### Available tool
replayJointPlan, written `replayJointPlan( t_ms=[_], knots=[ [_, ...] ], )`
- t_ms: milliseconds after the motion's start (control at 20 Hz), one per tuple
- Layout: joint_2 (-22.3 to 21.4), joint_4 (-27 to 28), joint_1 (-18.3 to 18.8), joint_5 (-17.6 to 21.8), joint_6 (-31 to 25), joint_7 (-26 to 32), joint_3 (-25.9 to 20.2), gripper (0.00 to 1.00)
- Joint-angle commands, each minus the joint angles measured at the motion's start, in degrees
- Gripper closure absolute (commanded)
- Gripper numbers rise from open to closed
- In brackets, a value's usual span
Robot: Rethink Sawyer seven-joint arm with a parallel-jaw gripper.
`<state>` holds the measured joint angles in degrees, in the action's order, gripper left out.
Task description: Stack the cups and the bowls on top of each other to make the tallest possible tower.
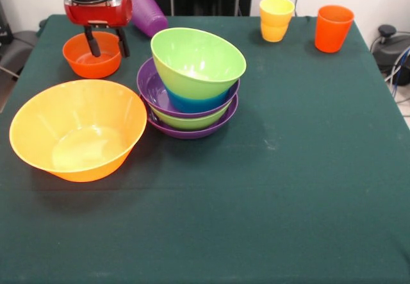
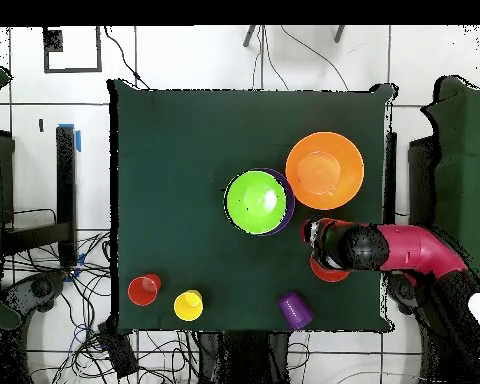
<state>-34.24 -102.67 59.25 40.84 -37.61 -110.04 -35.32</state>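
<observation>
My gripper hangs at the table's far left over the small red-orange bowl. It is open, with one finger inside the bowl and the other beside the bowl's right rim. The tower stands mid-table: a tilted green bowl on top, then blue, purple, green and purple bowls. The very large yellow-orange bowl sits to its left. In the overhead view my gripper is just above the small red-orange bowl, beside the tower.
A ribbed purple cup lies on its side behind the tower. Stacked yellow-orange cups and an orange-red cup stand at the far right. The green tablecloth covers the table.
</observation>
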Motion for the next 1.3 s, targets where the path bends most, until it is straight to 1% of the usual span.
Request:
replayJointPlan(
  t_ms=[50, 350, 550, 750, 1000, 1300],
  knots=[
    [2.0, -1.3, -2.6, 4.1, -0.4, 2.8, 4.7, 0.00],
    [3.5, 1.4, -3.2, 4.6, -1.7, 4.0, 6.2, 0.00],
    [5.3, 3.0, -3.4, 5.0, -1.2, 4.3, 7.1, 0.00],
    [7.1, 3.6, -3.6, 5.6, 0.4, 3.8, 8.1, 0.00],
    [7.5, 2.1, -3.9, 6.0, 2.9, 2.5, 9.0, 0.00],
    [9.7, 2.2, -4.7, 7.2, 5.8, 0.7, 10.4, 0.00]
  ],
)
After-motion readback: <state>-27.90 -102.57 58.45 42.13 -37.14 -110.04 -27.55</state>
